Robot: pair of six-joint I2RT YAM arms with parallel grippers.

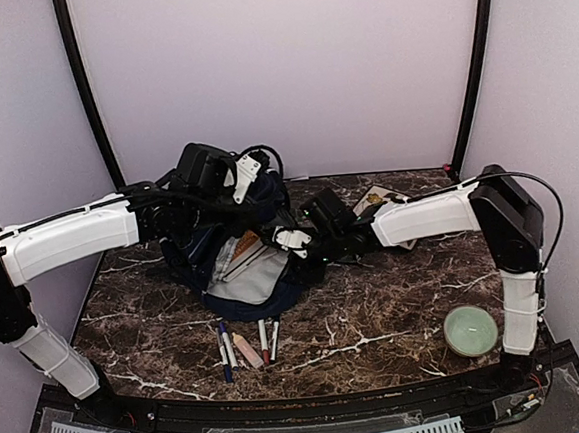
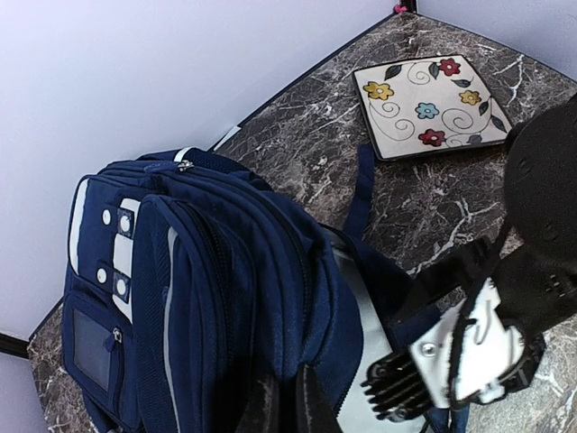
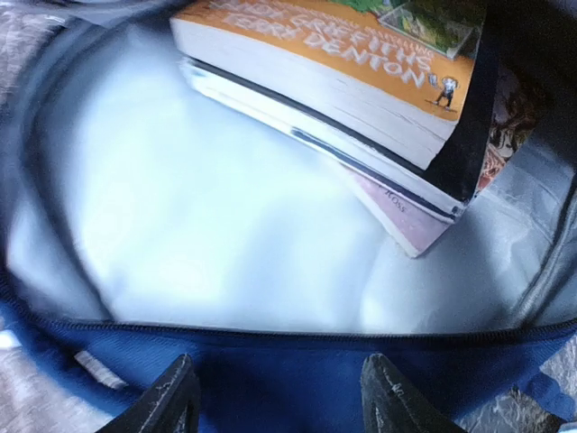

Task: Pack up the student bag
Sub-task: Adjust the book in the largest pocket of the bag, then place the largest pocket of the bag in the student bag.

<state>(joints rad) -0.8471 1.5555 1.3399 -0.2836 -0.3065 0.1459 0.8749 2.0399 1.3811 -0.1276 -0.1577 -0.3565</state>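
The navy-blue student bag lies open at the table's middle, its pale grey lining showing. Several books are stacked inside it; an orange-covered one is on top. My left gripper is shut on a fold of the bag's upper flap and holds it up. My right gripper is open and empty, its fingers just over the bag's near blue rim, facing the inside. It also shows in the top view at the bag's right side.
Several pens and markers lie in front of the bag. A square flowered plate sits at the back right. A pale green bowl stands near the right arm's base.
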